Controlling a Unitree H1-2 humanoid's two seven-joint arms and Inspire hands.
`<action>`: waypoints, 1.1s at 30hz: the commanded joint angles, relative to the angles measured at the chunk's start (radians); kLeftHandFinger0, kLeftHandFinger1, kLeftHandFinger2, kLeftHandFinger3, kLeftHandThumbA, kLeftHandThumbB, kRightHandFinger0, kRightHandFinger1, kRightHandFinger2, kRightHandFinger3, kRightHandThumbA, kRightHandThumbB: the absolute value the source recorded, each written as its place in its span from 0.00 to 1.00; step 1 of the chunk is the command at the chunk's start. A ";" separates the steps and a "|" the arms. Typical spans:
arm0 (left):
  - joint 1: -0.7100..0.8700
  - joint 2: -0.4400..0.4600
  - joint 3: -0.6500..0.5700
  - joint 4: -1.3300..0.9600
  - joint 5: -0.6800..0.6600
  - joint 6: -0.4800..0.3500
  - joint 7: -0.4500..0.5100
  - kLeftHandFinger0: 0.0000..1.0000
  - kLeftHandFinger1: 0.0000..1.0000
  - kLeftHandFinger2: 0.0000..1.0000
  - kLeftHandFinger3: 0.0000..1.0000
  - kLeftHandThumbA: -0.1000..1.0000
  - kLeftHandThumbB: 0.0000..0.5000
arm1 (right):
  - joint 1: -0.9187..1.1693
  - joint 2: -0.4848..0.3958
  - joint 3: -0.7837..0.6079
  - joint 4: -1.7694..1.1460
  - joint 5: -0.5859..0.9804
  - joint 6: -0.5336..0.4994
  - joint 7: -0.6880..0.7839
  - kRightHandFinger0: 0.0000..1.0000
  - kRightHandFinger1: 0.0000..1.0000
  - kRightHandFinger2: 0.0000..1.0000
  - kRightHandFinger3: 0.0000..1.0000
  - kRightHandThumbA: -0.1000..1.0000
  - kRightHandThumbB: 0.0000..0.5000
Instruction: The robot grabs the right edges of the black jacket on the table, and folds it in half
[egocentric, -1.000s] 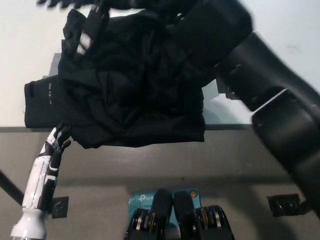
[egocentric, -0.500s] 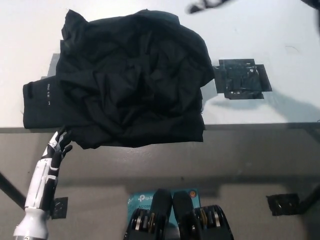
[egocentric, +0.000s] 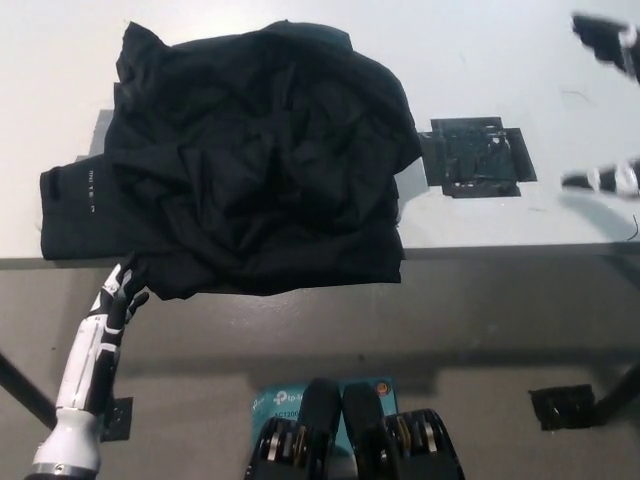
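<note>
Right hand (egocentric: 612, 50) has swung off the black jacket (egocentric: 250, 160) to the frame's right edge, blurry, can't tell its fingers. Jacket's now doubled over at left, so the fold looks done. Left hand (egocentric: 118, 293) rests lower left, grip unclear.

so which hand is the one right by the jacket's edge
The white left hand, at the lower-left corner of the black jacket that hangs over the table edge. The black right hand is blurred, off at the far right, clear of the cloth.
</note>
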 joint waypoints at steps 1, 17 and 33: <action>-0.066 0.025 0.042 0.001 -0.078 -0.046 -0.003 1.00 1.00 1.00 1.00 1.00 0.03 | 0.200 0.094 -0.259 -0.564 0.349 -0.032 -0.293 1.00 1.00 1.00 1.00 1.00 0.98; 0.017 0.024 0.046 -0.029 -0.095 -0.061 -0.023 1.00 1.00 1.00 1.00 1.00 0.07 | 0.543 0.448 -0.141 -0.055 0.303 -0.306 -0.257 1.00 1.00 1.00 1.00 1.00 0.75; 0.048 0.045 0.051 -0.031 -0.131 -0.057 -0.043 1.00 1.00 1.00 1.00 1.00 0.01 | 0.545 0.431 -0.046 0.351 0.192 -0.467 -0.374 1.00 1.00 1.00 1.00 1.00 0.31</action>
